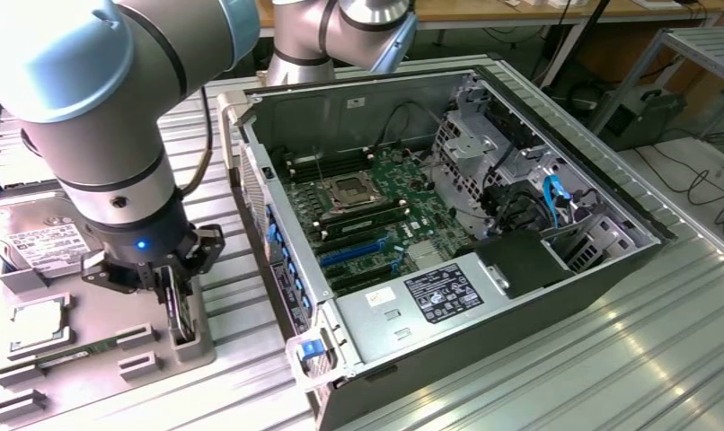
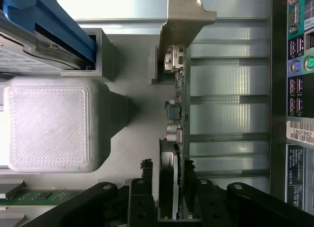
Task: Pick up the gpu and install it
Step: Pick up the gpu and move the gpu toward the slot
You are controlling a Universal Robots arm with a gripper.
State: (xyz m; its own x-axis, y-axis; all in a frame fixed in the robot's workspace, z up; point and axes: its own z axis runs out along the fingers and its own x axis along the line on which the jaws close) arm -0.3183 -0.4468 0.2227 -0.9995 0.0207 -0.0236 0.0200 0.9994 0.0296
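Observation:
The gpu (image 1: 180, 316) stands on edge in a slot of the grey parts holder (image 1: 92, 395), at the exterior view's left beside the computer case. My gripper (image 1: 174, 301) hangs straight down over it with one finger on each side of the card. In the wrist view the gpu (image 2: 179, 114) appears edge-on, a green board with small parts and its silver end bracket (image 2: 189, 15) at the far end. The gripper (image 2: 169, 169) is open. Its jaws straddle the near end of the card and stand close to both faces.
The open computer case (image 1: 602, 269) lies on the metal table, its motherboard (image 1: 375, 202) and blue card slots (image 1: 350, 256) exposed. The holder also carries a hard drive (image 1: 45, 242), a processor (image 1: 39, 328) and a memory stick (image 1: 81, 352). The case's rear ports (image 2: 297, 89) are well clear of the card.

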